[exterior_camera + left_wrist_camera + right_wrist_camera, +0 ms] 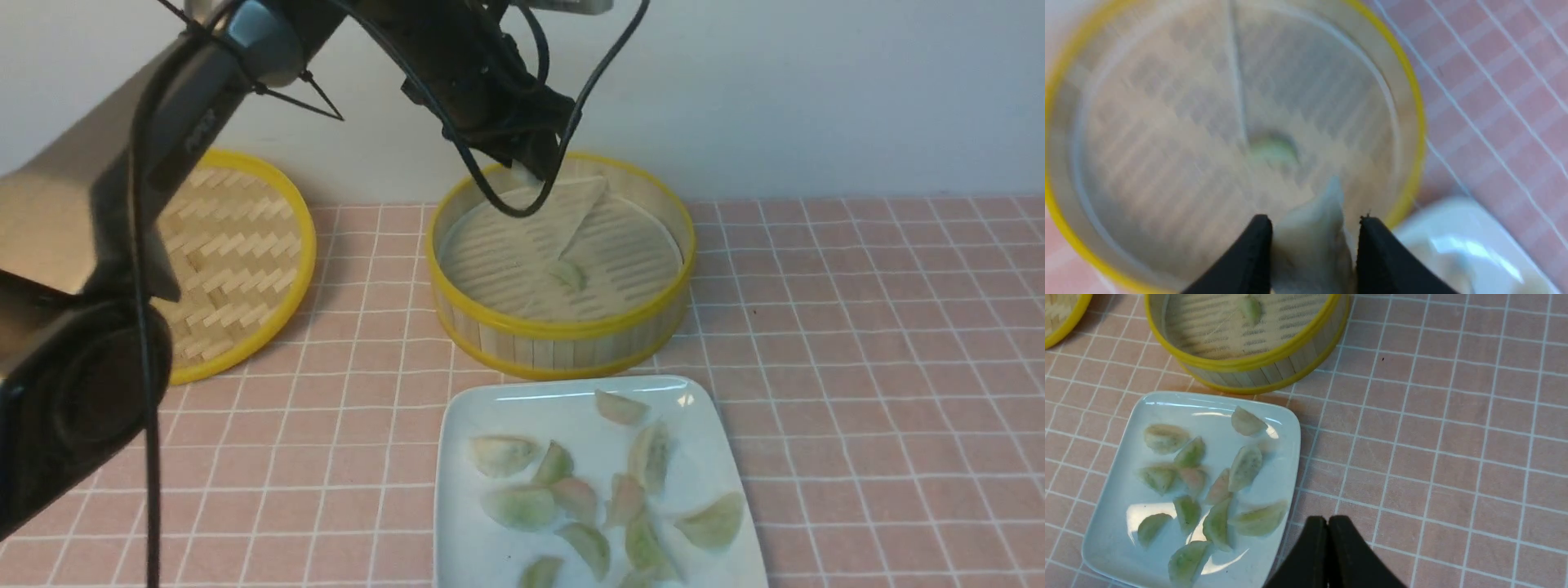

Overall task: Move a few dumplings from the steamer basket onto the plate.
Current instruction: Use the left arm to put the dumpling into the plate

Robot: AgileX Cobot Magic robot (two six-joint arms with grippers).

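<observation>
Dumpling (1309,245) gripped in left end effector (1314,219) over steamer basket (563,333) | green dumpling (569,275) below it | right end effector (1327,519) closed

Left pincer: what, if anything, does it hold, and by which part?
The left pincer grips a pale pointed piece by its wide end; too blurred to name.

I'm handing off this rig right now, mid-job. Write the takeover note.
Left gripper: closed on a pale piece, likely a dumpling, over the basket.
Right gripper: shut, empty, near the plate.
Done: about a dozen dumplings lie on the plate.
Left: one green dumpling lies in the basket; the pale piece needs carrying to the plate.
</observation>
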